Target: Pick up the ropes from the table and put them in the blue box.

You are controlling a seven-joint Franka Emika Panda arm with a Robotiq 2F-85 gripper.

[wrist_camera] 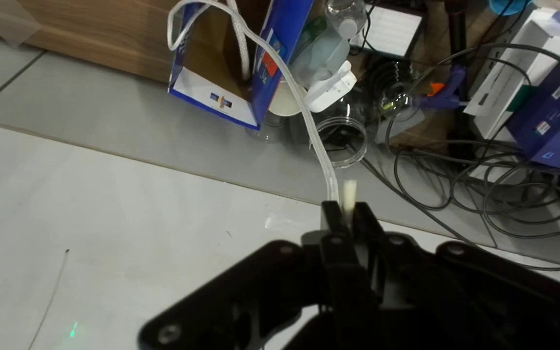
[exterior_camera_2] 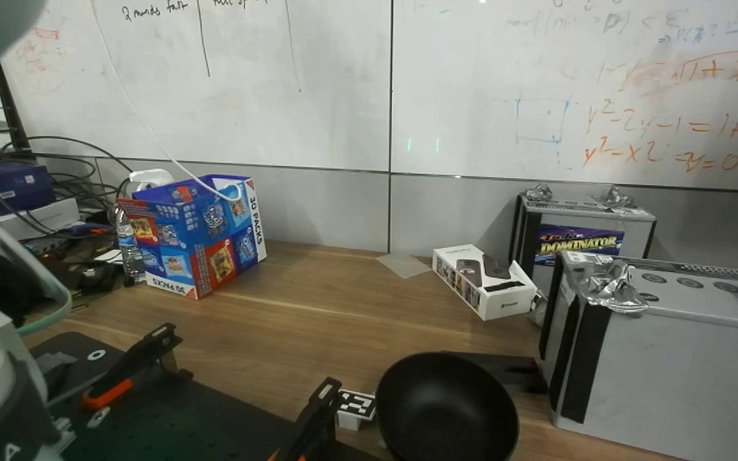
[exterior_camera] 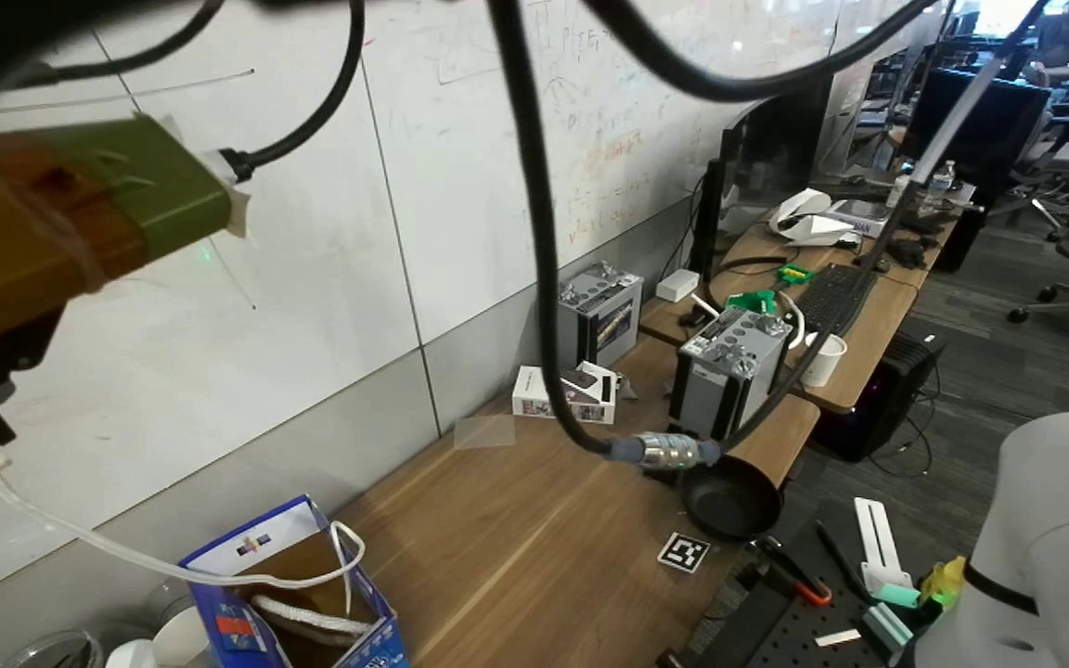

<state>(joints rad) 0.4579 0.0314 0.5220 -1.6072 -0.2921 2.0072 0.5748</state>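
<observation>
1. Closest to the wrist camera, the Robotiq gripper (wrist_camera: 347, 214) is clamped with hardly any gap between its fingers, which pinch the white rope (wrist_camera: 313, 130). A short stub pokes past the fingertips, so the hold appears to be near one end, presumably so that the rest can drop first.

2. The rope slants down from that grip to the blue 30 PACKS carton (exterior_camera_2: 193, 237). The gripper stands high and off to the side against the whiteboard (exterior_camera_2: 343, 83), perhaps to raise the long slack over the rim.

3. One bend of rope swings out past the rim on the side of the wood-grain tabletop (exterior_camera_2: 318, 282), then turns back inward; whether it touches the rim is unclear.

4. The carton stands upright, mouth up, which suits filling from above. Inside lies a braided white rope (exterior_camera: 312, 619); whether it belongs to the held one cannot be told.

5. What remains, I judge, is to move over the mouth, lower the slack and let go; the bend could catch outside.

6. Farther along, the white phone box (exterior_camera_2: 507, 302) and a grey case (exterior_camera_2: 670, 378) sit well apart from the carton, so should not crowd the drop.
</observation>
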